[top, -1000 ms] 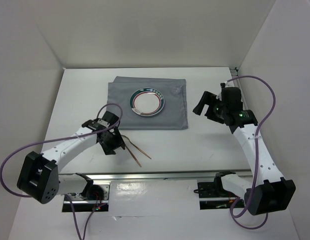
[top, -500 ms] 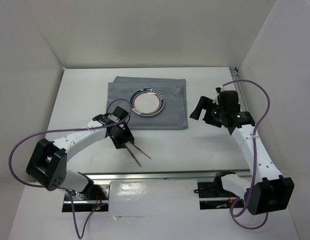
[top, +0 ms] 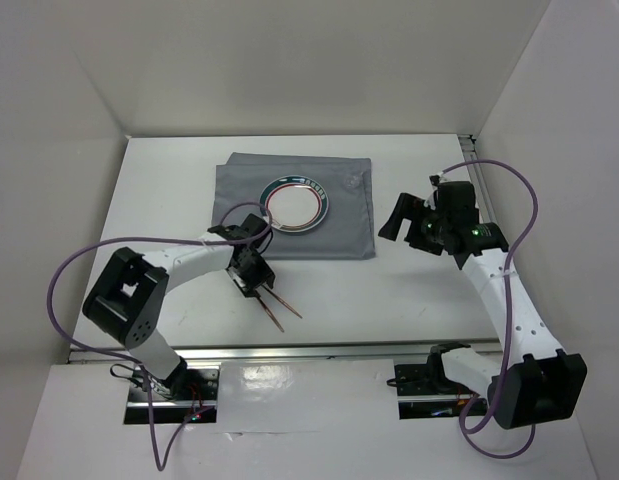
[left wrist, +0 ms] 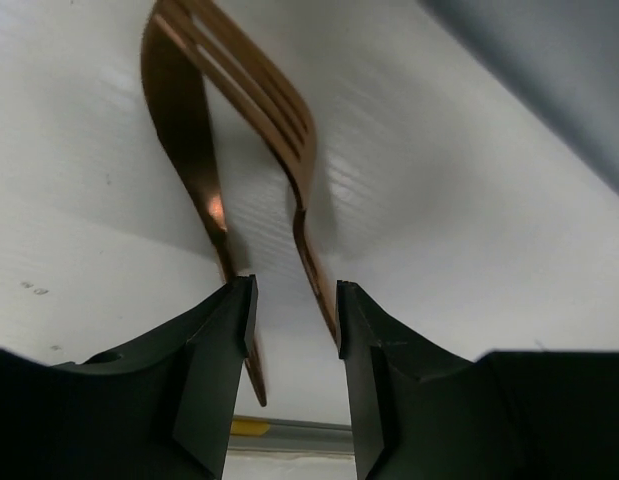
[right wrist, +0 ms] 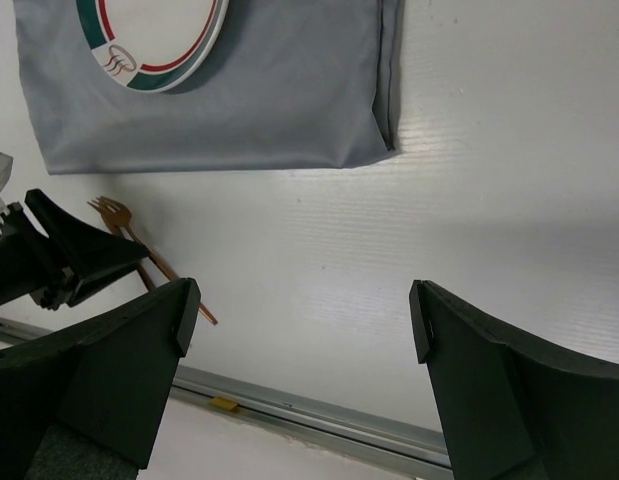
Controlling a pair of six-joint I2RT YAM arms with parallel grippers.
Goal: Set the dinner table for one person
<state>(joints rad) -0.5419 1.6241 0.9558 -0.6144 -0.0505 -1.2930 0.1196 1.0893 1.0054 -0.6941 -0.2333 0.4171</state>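
On the white dinner table (top: pixel 169 190) lie a copper fork (left wrist: pixel 279 110) and a copper knife (left wrist: pixel 184 130) side by side, handles pointing toward the near edge. My left gripper (top: pixel 256 283) hangs low over their handles. Its jaws stand partly apart in the left wrist view (left wrist: pixel 294 300): the fork's handle runs along the inner edge of the right finger (left wrist: pixel 374 360), and the knife's handle passes under the left finger (left wrist: pixel 214 350). Neither is pinched. My right gripper (top: pixel 407 217) hovers wide open and empty to the right of the grey cloth (top: pixel 349 230).
A white plate (top: pixel 297 203) with a green and red rim sits on the grey cloth at mid-table. White walls close in the table on three sides. A metal rail (top: pixel 319 350) runs along the near edge, just past the cutlery's handle ends.
My left gripper has swung right and come down over the fork and knife, its jaws narrowing. The right gripper shifted slightly left, then held still, wide open.
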